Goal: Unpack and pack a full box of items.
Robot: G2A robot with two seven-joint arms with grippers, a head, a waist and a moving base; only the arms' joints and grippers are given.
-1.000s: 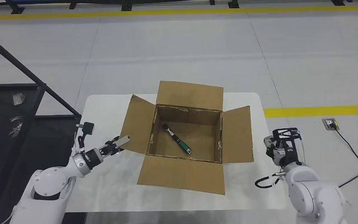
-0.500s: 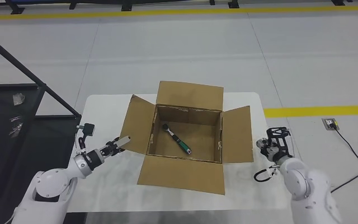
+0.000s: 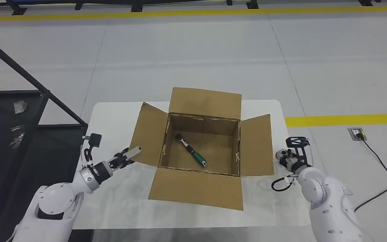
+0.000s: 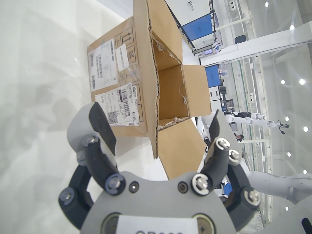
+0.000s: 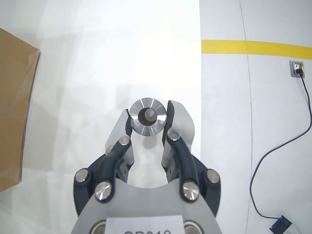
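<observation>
Steel socket (image 5: 147, 116) sits pinched in your right gripper (image 5: 147, 121) above the table (image 5: 97, 49), just beside the right flap (image 3: 257, 145) of the box (image 3: 204, 125), so, presuming you're unpacking, lower it level, release only at touchdown, and hold your wide-open left gripper (image 4: 156, 115) by the left flap (image 3: 151, 136).

Bright, even overhead light.
The ceiling lamps (image 4: 302, 81) glare as white dots; the box (image 3: 196, 187) casts faint shadow on the table (image 3: 115, 118); wrist views bend at edges.
</observation>
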